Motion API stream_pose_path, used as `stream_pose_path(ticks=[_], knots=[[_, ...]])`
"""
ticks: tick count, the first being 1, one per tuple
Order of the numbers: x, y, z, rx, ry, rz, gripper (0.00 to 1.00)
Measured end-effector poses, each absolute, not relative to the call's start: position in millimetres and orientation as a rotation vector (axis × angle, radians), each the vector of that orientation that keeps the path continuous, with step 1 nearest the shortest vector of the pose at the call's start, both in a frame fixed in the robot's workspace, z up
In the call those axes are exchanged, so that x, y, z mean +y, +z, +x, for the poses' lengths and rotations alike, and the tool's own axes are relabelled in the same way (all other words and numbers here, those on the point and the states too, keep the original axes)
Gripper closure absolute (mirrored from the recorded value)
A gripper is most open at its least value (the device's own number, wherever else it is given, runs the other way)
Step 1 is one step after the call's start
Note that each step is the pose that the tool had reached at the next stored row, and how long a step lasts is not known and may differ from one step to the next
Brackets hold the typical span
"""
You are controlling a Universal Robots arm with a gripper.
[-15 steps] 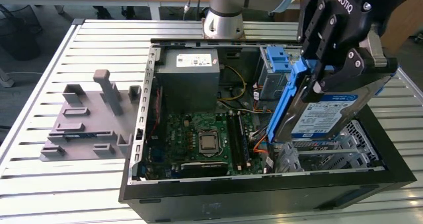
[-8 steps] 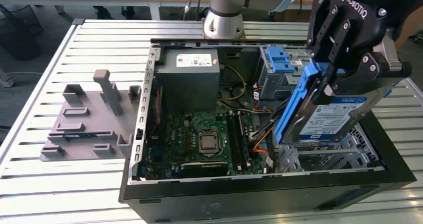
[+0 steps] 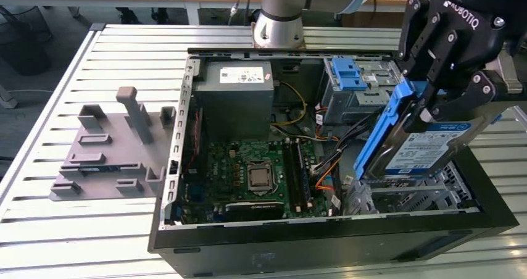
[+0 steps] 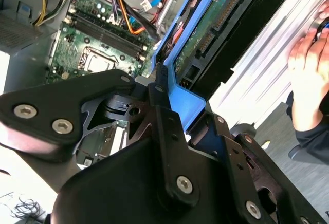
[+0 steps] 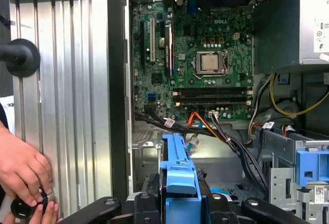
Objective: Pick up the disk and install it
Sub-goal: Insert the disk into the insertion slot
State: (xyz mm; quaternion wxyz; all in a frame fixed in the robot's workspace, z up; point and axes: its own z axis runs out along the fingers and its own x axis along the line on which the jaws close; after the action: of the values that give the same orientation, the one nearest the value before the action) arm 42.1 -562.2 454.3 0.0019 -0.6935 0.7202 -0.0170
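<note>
Slatted metal table (image 3: 123, 38) is stretching across the exterior view, and at the exterior view's left a grey plastic fixture (image 3: 107, 149) is lying on it. In the middle of the frame an open computer case (image 3: 329, 251) is lying on its side. It is showing a green motherboard (image 3: 255, 177) in its lower half and a grey box (image 3: 234, 97) with a white sticker above that. Right of the box, toward the upper right, a blue latch (image 3: 350, 75) is sitting on a metal bay. At the exterior view's right the gripper (image 3: 451, 103) is hanging from the upper corner, its fingers clamping the blue frame at the top edge of the disk (image 3: 420, 152). The disk is hanging tilted, label facing the camera, its lower end reaching into the case's lower right corner at a metal cage (image 3: 436, 195). Whether it is touching the cage cannot be told. In the first wrist view a person's hand (image 5: 23, 175) is resting on the table beside the case, pinching a small dark object (image 5: 20, 207).
</note>
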Motion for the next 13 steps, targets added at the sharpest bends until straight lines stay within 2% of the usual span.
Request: stream_pose_path(ticks=[13], knots=[[-562.2, 450.8, 54.5, 2.26, -0.053, -2.176, 0.64]])
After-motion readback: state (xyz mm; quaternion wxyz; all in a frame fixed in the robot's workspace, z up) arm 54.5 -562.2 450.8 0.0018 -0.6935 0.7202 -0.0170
